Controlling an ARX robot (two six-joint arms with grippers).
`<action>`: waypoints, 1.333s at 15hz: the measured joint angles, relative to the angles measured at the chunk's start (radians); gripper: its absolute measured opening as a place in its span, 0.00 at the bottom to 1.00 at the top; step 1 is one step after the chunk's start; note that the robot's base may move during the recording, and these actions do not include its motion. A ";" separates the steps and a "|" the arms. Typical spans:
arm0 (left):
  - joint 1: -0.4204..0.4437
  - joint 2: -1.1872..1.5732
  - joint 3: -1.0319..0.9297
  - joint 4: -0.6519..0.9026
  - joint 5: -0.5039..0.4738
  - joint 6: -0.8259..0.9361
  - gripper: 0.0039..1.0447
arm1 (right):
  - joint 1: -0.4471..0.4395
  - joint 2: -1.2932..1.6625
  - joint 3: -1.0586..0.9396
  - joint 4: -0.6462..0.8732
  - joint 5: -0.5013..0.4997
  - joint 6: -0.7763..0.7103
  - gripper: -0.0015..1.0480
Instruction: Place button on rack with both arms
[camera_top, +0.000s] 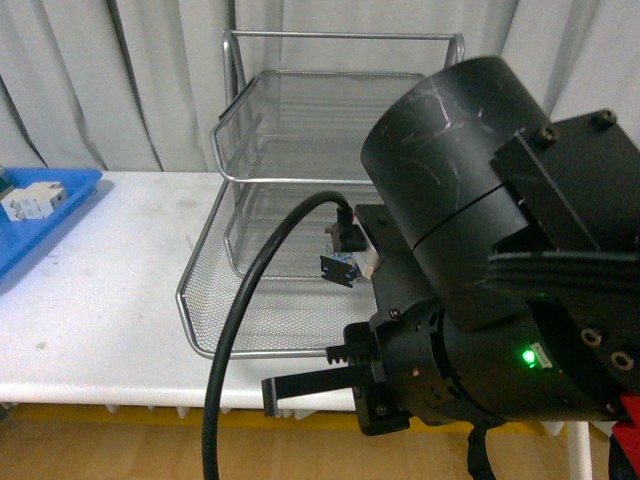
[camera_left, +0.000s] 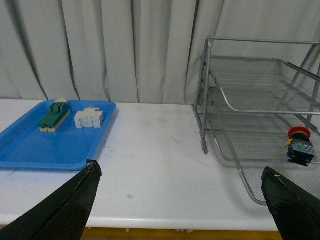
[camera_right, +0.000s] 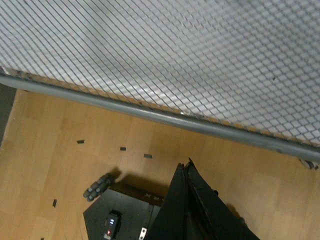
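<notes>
The red-capped, black-and-blue push button (camera_left: 300, 144) sits in the lowest tray of the silver wire-mesh rack (camera_left: 206, 100), at 12 o'clock on the white bench (camera_left: 150, 150). Left gripper (camera_left: 180, 170) spread, empty; right gripper (camera_right: 186, 172) pressed together. The button is in place; the tray still has to be pushed back in.

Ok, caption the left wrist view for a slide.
Open left gripper faces the table: the button sits on the lowest tray of the rack, two other components lie in the blue tray.

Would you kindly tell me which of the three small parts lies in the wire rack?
The red-capped button: it sits on the lowest mesh tray of the rack, while the green block and the white block lie on the blue tray.
</notes>
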 joint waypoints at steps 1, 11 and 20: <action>0.000 0.000 0.000 0.000 0.000 0.000 0.94 | -0.001 0.020 0.000 0.004 0.002 0.007 0.02; 0.000 0.000 0.000 0.000 0.000 0.000 0.94 | -0.048 0.105 0.089 -0.013 0.022 0.032 0.02; 0.000 0.000 0.000 0.000 0.000 0.000 0.94 | -0.138 0.166 0.180 0.010 0.012 0.006 0.02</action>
